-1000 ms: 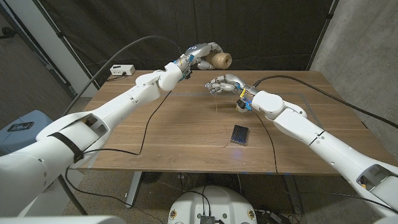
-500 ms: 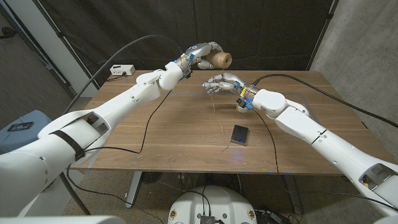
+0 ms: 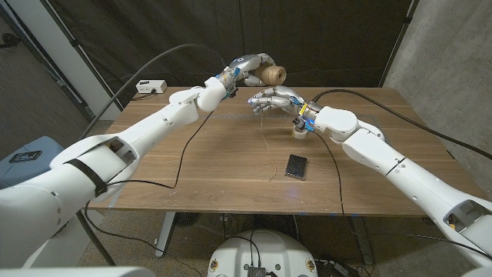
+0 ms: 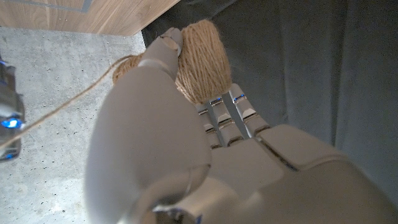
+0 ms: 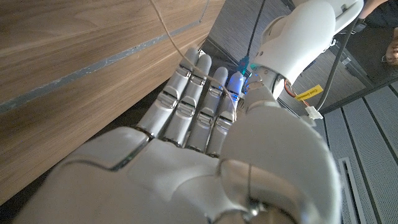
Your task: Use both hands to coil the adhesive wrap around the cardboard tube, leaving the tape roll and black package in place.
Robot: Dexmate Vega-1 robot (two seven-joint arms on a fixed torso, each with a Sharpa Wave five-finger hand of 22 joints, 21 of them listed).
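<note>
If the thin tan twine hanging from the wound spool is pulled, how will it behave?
The thin tan twine probably stays floppy: it sags loosely toward the wooden table. It seems light. The twine-wound spool, gripped by the left robot hand, likely resists unrolling.

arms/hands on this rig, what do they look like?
Glossy white rounded arm shells with dark bands at the joints. A black cable trails from each arm. The left hand and right hand are silvery grey with segmented metallic fingers. Blue lights and coloured wiring show at the wrists.
</note>
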